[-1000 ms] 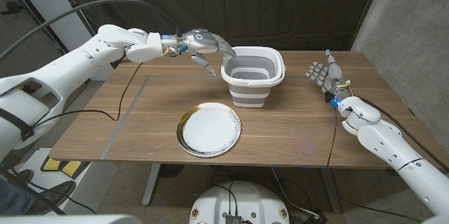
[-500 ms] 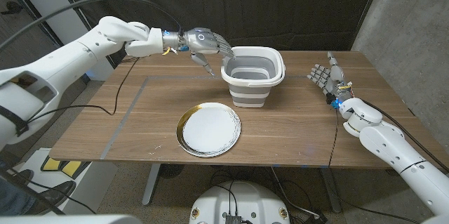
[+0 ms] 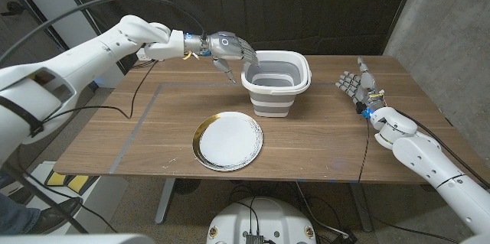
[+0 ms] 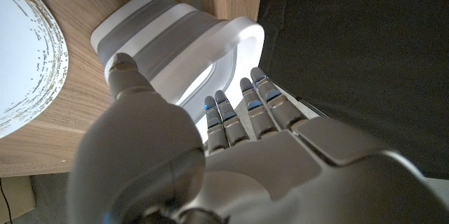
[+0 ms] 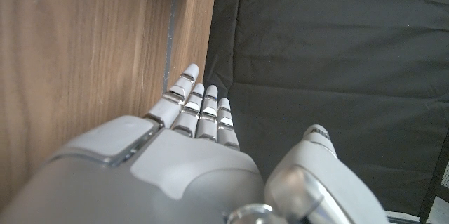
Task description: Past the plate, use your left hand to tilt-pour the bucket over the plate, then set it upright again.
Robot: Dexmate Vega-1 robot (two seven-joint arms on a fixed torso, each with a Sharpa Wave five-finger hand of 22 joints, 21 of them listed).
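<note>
The left robot hand (image 3: 223, 48) reaches over the desk (image 3: 153, 133) with its fingers (image 4: 223, 115) at the bucket's rim and thumb outside; whether it grips cannot be told. The gold-rimmed plate (image 3: 227, 141) lies nearer the front. Behind it stands the grey-and-white bucket (image 3: 276, 82), upright, with no readable label. The right robot hand (image 3: 357, 82) stands with fingers apart, holding nothing.
</note>
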